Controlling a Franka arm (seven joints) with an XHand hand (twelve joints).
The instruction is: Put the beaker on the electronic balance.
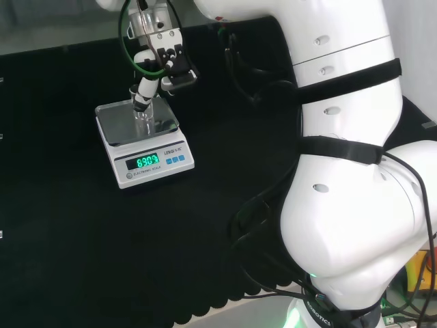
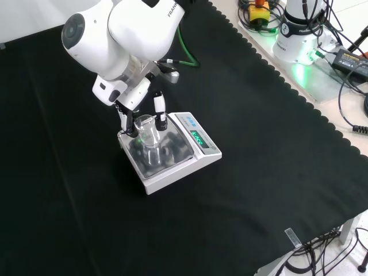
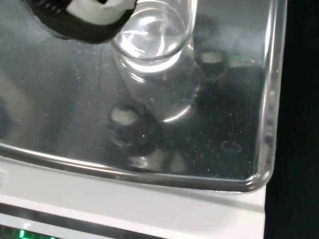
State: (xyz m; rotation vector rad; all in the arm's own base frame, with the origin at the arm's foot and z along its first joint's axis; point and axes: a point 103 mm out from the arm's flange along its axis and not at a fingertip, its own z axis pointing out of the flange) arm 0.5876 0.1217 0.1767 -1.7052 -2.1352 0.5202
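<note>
One beaker (image 2: 146,131), clear glass, upright on the balance's steel pan (image 2: 172,156); the hand (image 2: 138,95) reaches down from above with fingers (image 2: 159,109) curled either side of it, gripping near the rim. My read: the top hold keeps the base free to seat flat. In front view, beaker sits left of the green display (image 2: 198,139), toward the pan's far side. Wrist view adds what the others can't: the base (image 3: 149,37) looks seated on the pan, away from its raised edge (image 3: 269,99). Release looks pending.
</note>
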